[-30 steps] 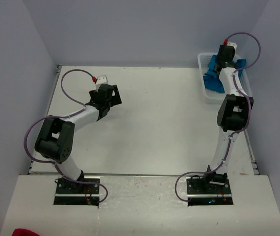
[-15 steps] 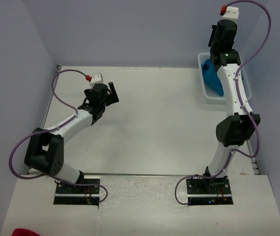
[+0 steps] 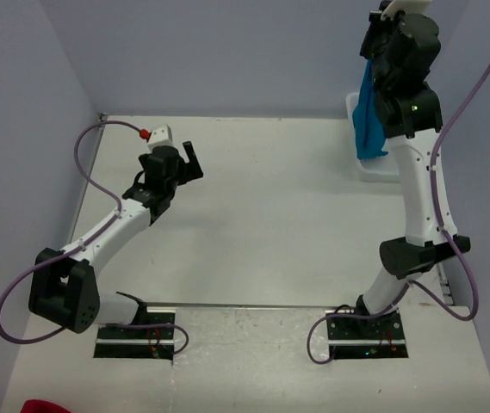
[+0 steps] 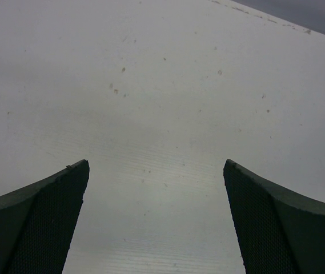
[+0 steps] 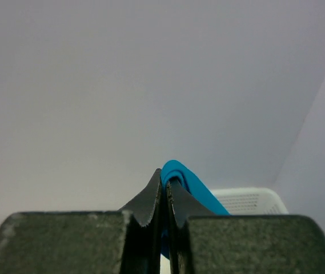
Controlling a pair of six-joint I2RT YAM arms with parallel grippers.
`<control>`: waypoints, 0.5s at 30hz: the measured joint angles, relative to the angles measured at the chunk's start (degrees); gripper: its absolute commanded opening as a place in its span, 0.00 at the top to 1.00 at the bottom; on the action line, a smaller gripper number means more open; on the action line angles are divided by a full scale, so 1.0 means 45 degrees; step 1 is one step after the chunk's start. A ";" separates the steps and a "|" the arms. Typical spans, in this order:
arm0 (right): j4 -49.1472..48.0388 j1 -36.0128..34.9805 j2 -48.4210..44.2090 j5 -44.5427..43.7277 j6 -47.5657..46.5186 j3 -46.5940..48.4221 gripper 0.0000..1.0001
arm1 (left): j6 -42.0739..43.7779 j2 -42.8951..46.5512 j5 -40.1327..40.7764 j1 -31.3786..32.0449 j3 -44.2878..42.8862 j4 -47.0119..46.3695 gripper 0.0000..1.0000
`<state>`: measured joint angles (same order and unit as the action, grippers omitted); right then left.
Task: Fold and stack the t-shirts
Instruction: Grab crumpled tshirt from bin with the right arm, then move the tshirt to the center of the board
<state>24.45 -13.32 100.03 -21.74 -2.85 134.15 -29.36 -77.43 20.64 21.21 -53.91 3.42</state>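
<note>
A teal-blue t-shirt (image 3: 367,112) hangs in a long bunch from my right gripper (image 3: 372,53), which is raised high above the white basket (image 3: 374,168) at the table's far right. In the right wrist view the right gripper (image 5: 164,181) is shut on a fold of the t-shirt (image 5: 193,188), cloth looping over one finger. My left gripper (image 3: 186,162) hovers over the bare table at the left, open. In the left wrist view the left gripper (image 4: 156,166) has nothing between its wide-apart fingers (image 4: 42,217).
The white table (image 3: 270,215) is bounded by grey walls at the back and sides. The white basket (image 5: 248,200) shows behind the shirt in the right wrist view. A red object (image 3: 46,406) lies at the bottom-left corner, off the table.
My right arm has risen from the basket, lifting the t-shirt up out of it. My left arm has risen and shifted a little to the left, still open.
</note>
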 measured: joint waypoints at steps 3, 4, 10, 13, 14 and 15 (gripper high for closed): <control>0.0010 -0.1103 -0.0787 0.0350 -0.0238 0.0049 1.00 | 0.0000 0.0180 0.0019 -0.0107 -0.0155 0.0500 0.00; 0.0015 -0.1554 -0.1078 0.0461 -0.0311 0.0049 1.00 | 0.0000 0.0262 0.0044 -0.0136 -0.0204 0.0617 0.00; -0.0034 -0.3886 -0.2463 0.1103 -0.0874 -0.0248 1.00 | 0.0029 0.1253 0.0170 -0.0214 -0.0369 0.1229 0.00; 0.0019 -0.4881 -0.3118 0.1098 -0.1069 -0.0748 1.00 | 0.0102 0.1957 0.0209 -0.0209 -0.0432 0.1413 0.00; 0.0010 -0.5226 -0.3298 0.1093 -0.1083 -0.0937 1.00 | 0.0107 0.2171 0.0204 -0.0214 -0.0461 0.1472 0.00; 0.0039 -0.5537 -0.3502 0.1073 -0.1093 -0.1166 1.00 | 0.0107 0.2380 0.0189 -0.0209 -0.0476 0.1535 0.00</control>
<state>24.62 -38.24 84.27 -16.91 -7.77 128.90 -28.88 -66.72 21.50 20.27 -56.05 10.33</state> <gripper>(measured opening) 0.007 0.999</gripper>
